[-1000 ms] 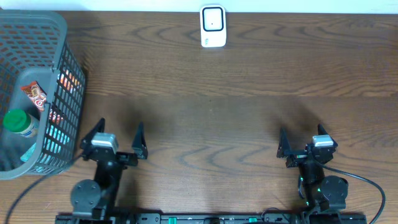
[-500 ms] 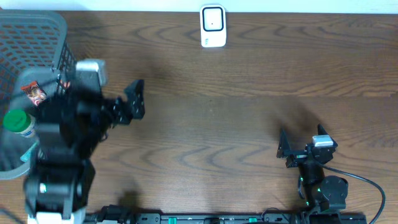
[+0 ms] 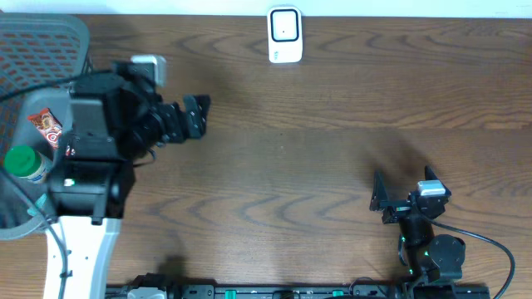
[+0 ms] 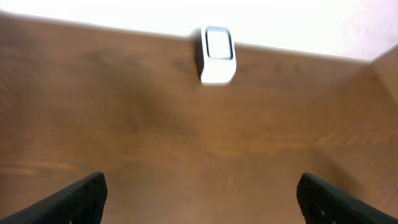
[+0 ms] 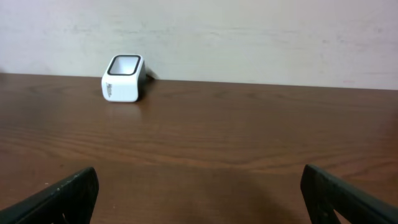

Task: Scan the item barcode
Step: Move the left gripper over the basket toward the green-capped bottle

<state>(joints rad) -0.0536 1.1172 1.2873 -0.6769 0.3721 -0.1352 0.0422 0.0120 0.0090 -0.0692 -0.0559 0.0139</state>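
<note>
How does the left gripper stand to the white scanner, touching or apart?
Apart. The left wrist view shows it: bare table lies between the open left gripper and the white scanner at the far edge.

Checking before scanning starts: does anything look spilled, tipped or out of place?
Nothing stands out: the scanner sits squarely at the far edge, and the bottle and snack packet lie inside the basket.
</note>
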